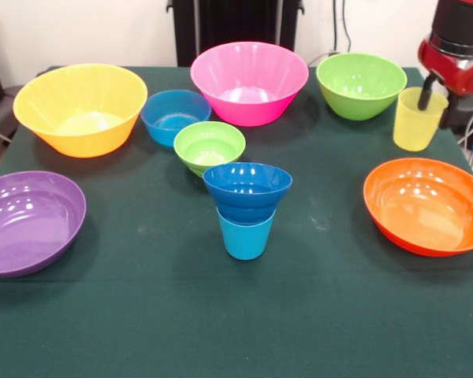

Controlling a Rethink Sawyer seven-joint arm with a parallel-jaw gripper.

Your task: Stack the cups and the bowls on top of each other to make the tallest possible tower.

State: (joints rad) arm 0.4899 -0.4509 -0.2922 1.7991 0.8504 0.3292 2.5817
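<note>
A light blue cup point(245, 235) stands upright at the table's middle with the small dark blue bowl point(247, 186) seated on its rim. The translucent yellow cup point(418, 120) is at the far right. My gripper point(439, 96) is over it, one finger inside the cup and one outside its right wall, fully open. I cannot tell if the cup rests on the table or hangs just above it. The small lime green bowl point(209, 145) and small light blue bowl point(175, 116) sit upright behind the blue cup.
Larger bowls ring the table point(236, 331): yellow-orange point(80, 106) far left, pink point(249, 81) far middle, green point(361, 83) far right, orange point(426, 203) right, purple point(27, 220) left. The yellow cup is close to the table's right edge.
</note>
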